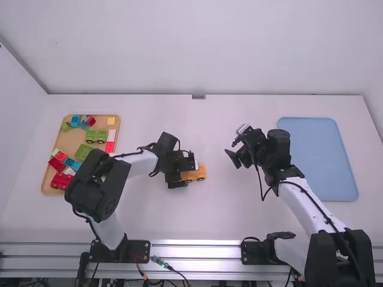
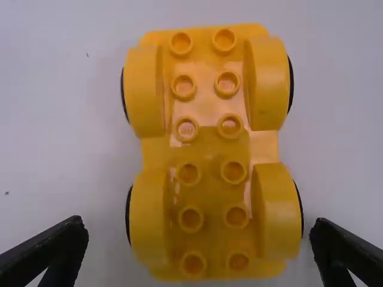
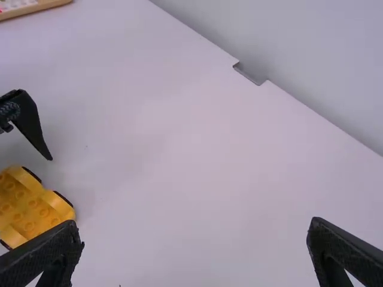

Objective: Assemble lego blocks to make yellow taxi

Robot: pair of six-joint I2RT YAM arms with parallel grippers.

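Observation:
My left gripper (image 1: 187, 169) is low over the yellow car base (image 1: 195, 174) near the table's middle. In the left wrist view the yellow car base (image 2: 209, 149) lies studs up with its four wheels, and my left gripper (image 2: 200, 236) stands open, one finger on either side of its near end. My right gripper (image 1: 234, 156) is above the table to the right of the base. The right wrist view has my right gripper (image 3: 194, 236) open with nothing between its fingers, and the yellow car base (image 3: 33, 206) off to one side.
A wooden tray (image 1: 70, 140) at the left holds several coloured blocks, including a green wheeled piece (image 1: 96, 136) and a red car piece (image 1: 61, 180). A blue mat (image 1: 318, 158) lies at the right, beyond the right arm.

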